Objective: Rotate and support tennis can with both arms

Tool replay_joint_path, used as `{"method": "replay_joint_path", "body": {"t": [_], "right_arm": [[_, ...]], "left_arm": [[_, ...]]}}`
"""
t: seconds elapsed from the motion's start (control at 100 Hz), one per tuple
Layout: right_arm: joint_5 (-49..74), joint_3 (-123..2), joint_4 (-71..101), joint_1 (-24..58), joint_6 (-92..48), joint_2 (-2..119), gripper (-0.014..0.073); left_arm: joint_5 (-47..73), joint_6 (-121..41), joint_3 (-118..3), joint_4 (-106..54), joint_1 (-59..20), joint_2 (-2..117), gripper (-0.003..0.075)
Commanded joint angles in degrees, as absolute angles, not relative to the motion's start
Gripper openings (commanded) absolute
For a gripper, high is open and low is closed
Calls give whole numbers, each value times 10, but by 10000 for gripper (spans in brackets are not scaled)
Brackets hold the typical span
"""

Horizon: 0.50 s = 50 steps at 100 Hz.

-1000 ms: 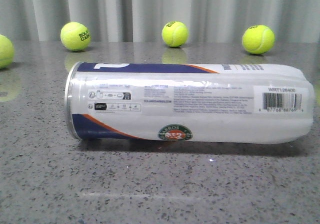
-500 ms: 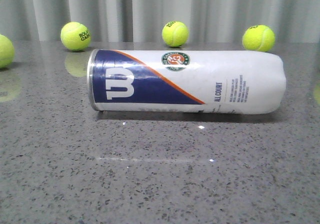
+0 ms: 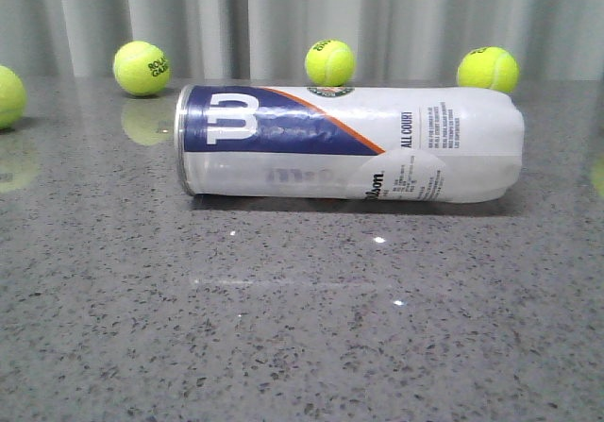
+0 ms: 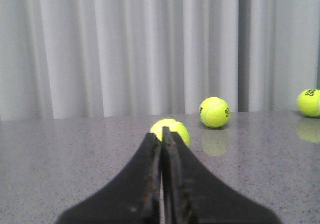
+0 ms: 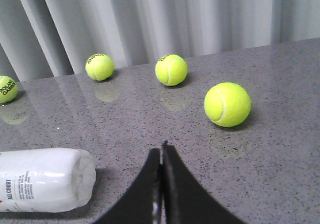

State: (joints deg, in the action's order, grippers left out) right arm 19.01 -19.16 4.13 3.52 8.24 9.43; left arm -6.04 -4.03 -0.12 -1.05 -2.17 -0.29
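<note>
The tennis can [image 3: 349, 143] is lying on its side on the tabletop [image 3: 283, 346], just beside the right gripper [image 5: 161, 154] and untouched. Both the right gripper and the left gripper [image 4: 161, 136] are clenched on nothing. I judge the approach is starting; next, only the left gripper must be opening.

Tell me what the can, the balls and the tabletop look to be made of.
Can: apparently clear plastic under a glossy printed label, since the lower left part shows through; its left rim looks metallic.
Balls: likely fuzzy yellow-green felt, matte.
Tabletop: grey speckled stone or stone-look laminate, polished, mirroring the balls.
</note>
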Motion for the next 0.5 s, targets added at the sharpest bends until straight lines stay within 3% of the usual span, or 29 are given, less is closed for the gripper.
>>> {"method": "replay_joint_path", "body": {"t": [0.0, 0.26, 0.49], "right_arm": [[146, -206, 37, 31, 75, 100, -66], [146, -206, 37, 31, 75, 100, -66], [146, -206, 37, 31, 75, 100, -66]], "left_arm": [[-98, -38, 12, -20, -21, -25, -21], [155, -38, -117, -25, -21, 6, -21], [342, -38, -234, -46, -21, 116, -21]]}}
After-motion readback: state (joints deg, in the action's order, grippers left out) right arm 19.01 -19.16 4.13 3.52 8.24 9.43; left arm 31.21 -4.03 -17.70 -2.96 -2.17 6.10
